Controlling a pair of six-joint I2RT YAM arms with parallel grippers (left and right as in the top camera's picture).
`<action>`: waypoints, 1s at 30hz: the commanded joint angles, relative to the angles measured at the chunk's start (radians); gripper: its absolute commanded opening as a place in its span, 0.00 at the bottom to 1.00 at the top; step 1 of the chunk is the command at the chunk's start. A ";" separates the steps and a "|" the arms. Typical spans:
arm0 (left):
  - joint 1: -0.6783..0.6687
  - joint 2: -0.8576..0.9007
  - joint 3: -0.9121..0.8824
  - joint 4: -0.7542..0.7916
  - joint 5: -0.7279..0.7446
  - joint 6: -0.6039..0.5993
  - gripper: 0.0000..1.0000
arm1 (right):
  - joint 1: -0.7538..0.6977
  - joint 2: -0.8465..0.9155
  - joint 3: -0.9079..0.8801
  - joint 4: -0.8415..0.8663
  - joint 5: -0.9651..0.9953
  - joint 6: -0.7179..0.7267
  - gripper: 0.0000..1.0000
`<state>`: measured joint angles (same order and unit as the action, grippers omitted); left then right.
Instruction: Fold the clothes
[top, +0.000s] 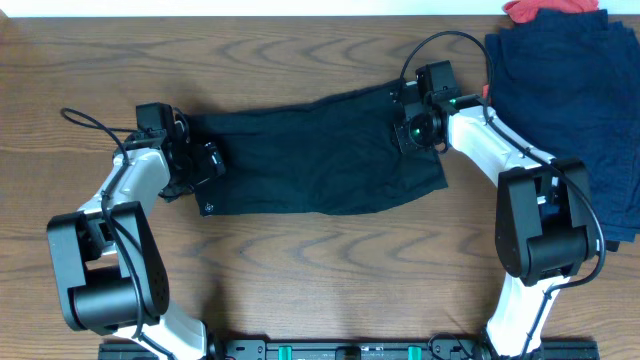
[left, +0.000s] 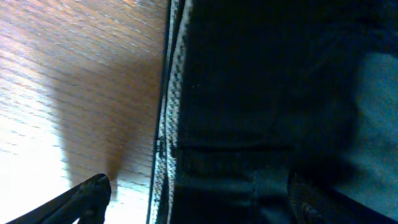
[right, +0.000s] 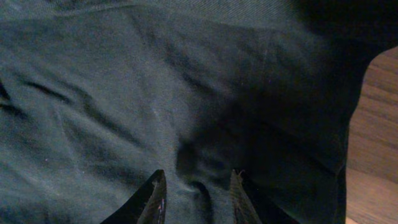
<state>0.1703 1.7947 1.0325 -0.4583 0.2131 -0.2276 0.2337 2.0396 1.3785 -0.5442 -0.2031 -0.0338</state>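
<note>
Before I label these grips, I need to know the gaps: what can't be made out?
Overhead: left gripper fingertips, hidden under its own wrist.
Left wrist: black shorts blurred, legs cut off by the frame.
Overhead: red garment, cut by the top edge.

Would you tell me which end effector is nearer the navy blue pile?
Right. The right end effector is on the black shorts' end toward the navy pile; the left end effector is at their opposite end.
</note>
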 joint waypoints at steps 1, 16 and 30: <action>0.003 0.039 -0.007 0.004 0.039 0.017 0.91 | 0.001 0.008 -0.008 0.003 -0.003 0.003 0.33; 0.000 0.150 -0.007 0.031 0.119 0.010 0.28 | 0.001 0.008 -0.008 0.003 -0.004 0.004 0.32; 0.068 -0.075 0.063 -0.186 0.003 0.099 0.06 | 0.003 0.002 0.000 -0.010 -0.173 0.024 0.25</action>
<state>0.2157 1.8038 1.0725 -0.6071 0.3050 -0.1776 0.2337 2.0396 1.3785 -0.5533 -0.2749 -0.0254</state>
